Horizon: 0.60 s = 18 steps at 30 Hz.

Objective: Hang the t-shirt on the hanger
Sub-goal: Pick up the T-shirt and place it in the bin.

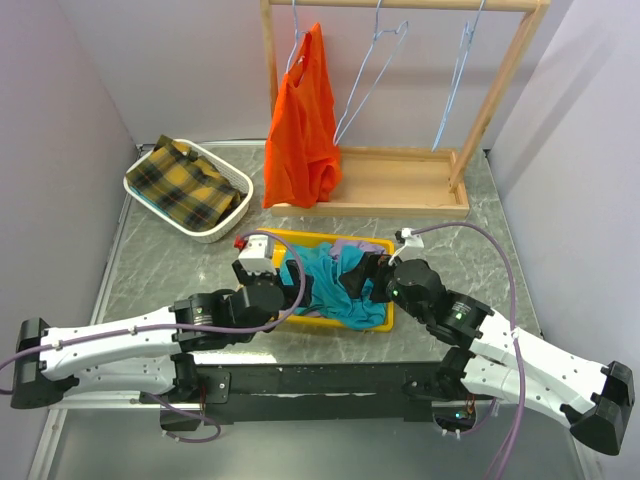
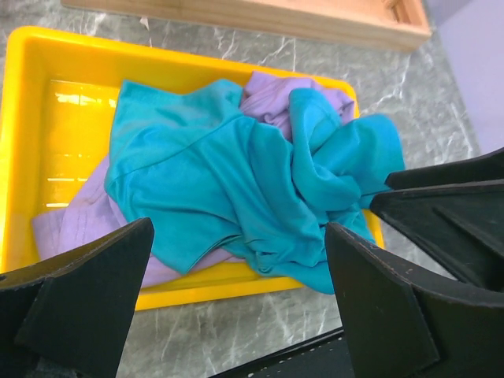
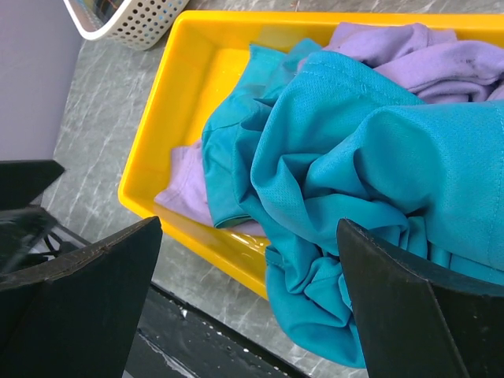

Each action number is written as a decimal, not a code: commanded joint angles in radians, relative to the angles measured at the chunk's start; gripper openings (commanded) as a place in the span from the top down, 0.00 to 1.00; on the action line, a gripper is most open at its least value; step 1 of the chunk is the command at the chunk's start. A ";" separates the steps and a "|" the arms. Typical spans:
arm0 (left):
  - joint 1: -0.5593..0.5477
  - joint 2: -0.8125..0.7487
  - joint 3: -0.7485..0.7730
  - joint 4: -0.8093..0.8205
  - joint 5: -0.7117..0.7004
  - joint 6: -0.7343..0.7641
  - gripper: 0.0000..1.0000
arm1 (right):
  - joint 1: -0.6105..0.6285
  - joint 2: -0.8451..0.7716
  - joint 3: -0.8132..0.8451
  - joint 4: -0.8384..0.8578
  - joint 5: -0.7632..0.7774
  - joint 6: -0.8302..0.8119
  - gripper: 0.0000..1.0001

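Observation:
The teal t-shirt (image 1: 325,285) lies crumpled in a yellow tray (image 1: 318,237), on top of a lilac cloth (image 1: 352,246), and spills over the tray's near right rim. It also shows in the left wrist view (image 2: 228,173) and the right wrist view (image 3: 370,165). My left gripper (image 1: 293,282) is open and empty at the tray's left near side. My right gripper (image 1: 360,275) is open and empty at the shirt's right side. Both hover well above the cloth. Two bare wire hangers (image 1: 368,75) (image 1: 455,85) hang on the rack; a third one (image 1: 296,40) holds an orange garment (image 1: 302,125).
A wooden rack (image 1: 500,85) with a base board stands behind the tray. A white basket (image 1: 215,228) with a plaid cloth sits at the back left. The lilac cloth shows in the left wrist view (image 2: 272,98) and the right wrist view (image 3: 429,55). Purple walls close both sides.

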 commanded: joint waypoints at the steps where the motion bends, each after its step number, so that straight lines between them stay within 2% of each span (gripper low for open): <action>1: -0.005 -0.006 0.048 -0.052 -0.024 -0.026 0.04 | -0.007 0.001 0.028 0.000 0.002 -0.027 0.00; 13: -0.004 0.008 0.065 -0.135 -0.045 -0.120 0.04 | -0.004 0.058 0.066 -0.029 -0.003 -0.067 0.00; 18: 0.010 -0.023 0.051 -0.176 -0.047 -0.173 0.04 | 0.082 0.154 0.124 -0.073 0.060 -0.081 0.01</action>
